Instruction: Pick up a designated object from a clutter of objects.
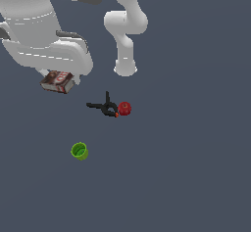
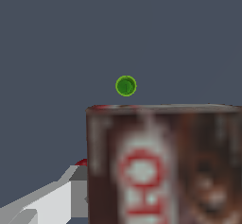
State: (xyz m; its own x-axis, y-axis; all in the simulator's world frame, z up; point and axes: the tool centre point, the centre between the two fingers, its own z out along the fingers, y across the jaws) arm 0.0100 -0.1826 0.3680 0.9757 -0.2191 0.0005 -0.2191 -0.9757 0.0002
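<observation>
The designated object, a small brown box (image 1: pixel 58 82) with white and red label markings, hangs just under the white hand at the exterior view's upper left. My gripper (image 1: pixel 55 76) is shut on it, and the fingers are mostly hidden by the hand. In the wrist view the box (image 2: pixel 163 166) fills the lower right of the frame close up, with one grey finger (image 2: pixel 47 199) pressed against its side. It appears lifted off the floor, apart from the clutter of objects.
A black clamp (image 1: pixel 104 106) with an orange tip lies beside a red ball (image 1: pixel 125 108) mid-scene. A green cup (image 1: pixel 79 150) (image 2: pixel 125 85) stands alone nearer the camera. The arm's base (image 1: pixel 125 68) rises behind the clamp. Dark floor surrounds everything.
</observation>
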